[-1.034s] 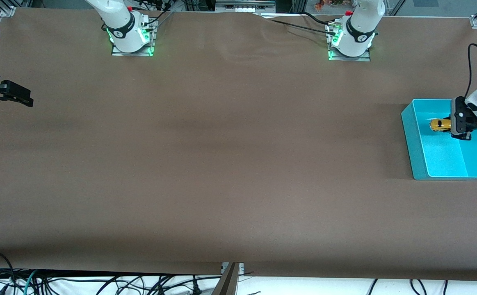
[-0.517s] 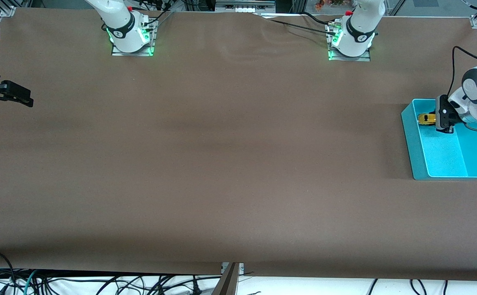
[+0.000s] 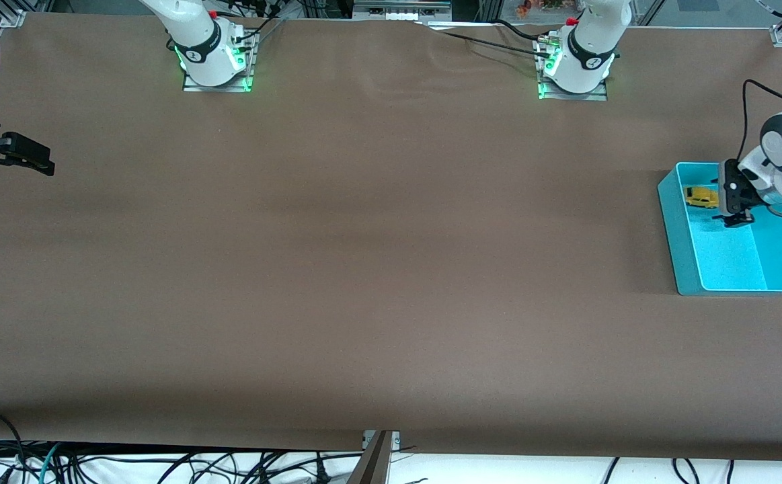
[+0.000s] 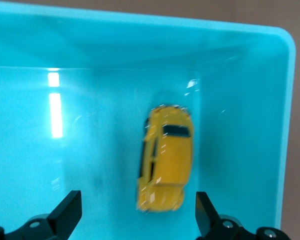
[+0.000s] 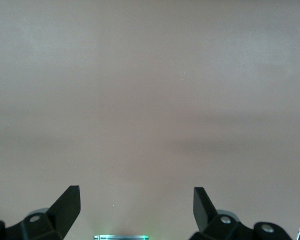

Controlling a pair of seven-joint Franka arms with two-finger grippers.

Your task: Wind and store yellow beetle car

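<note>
Your yellow beetle car [image 3: 700, 197] lay loose in the turquoise bin [image 3: 673, 222], toward its 11 o'clock corner. Left gripper [image 3: 731, 199] hung over it, jaws spread, empty. Right gripper [image 3: 24, 156] waited, open.

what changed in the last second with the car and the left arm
The left gripper carried the yellow beetle car toward the bin's end farther from the front camera, then opened its jaws and let go; the car now lies free on the floor of the turquoise bin. The bin and the waiting right gripper, jaws open, stayed put.
</note>
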